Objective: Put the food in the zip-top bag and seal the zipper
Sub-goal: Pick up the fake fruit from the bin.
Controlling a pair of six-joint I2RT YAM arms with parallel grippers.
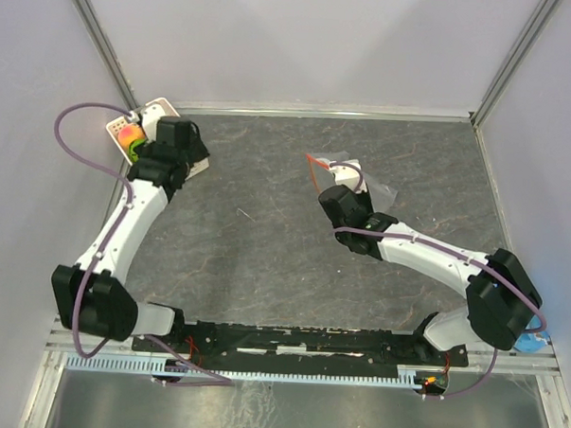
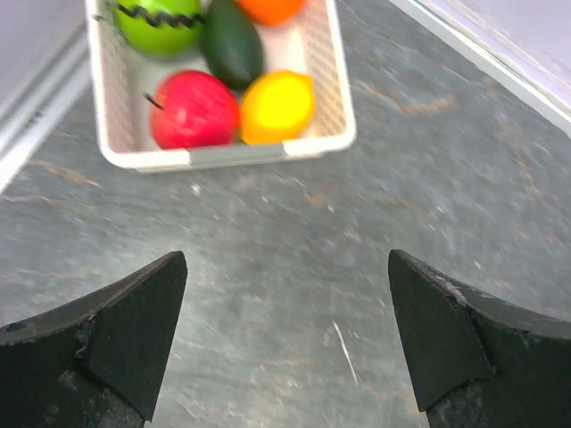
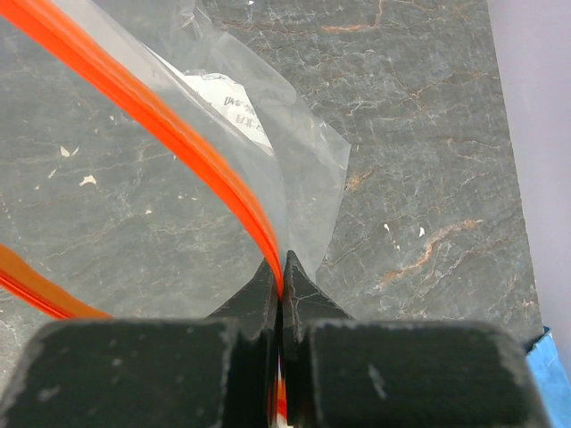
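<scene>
The left gripper [image 2: 285, 267] hung over the dark, stone-patterned table [image 2: 428, 160] with its jaws spread wide and nothing between them, near a white perforated basket [image 2: 223, 153] set in the table's far left corner. The toy food [image 2: 268, 111] lay in that basket, the pieces packed against one another. They were a red apple [image 2: 192, 109], a yellow lemon [image 2: 284, 98], a dark green piece [image 2: 232, 40], a lime green piece [image 2: 159, 20] and an orange piece [image 2: 268, 7] cut off by the top edge of the left wrist view.

Well apart from the basket, right of the table's middle, the right gripper [image 3: 281, 276] was pinched fully closed on the zipper [image 3: 178, 147], the thin orange-red strip of the zip-top bag [image 3: 308, 160]. One length of the strip ran up and to the left from the fingertips. A second length [image 3: 36, 285] curved apart from it at lower left, so the bag's mouth stood parted. A white printed label [image 3: 232, 107] showed through the clear, crinkly plastic.
</scene>
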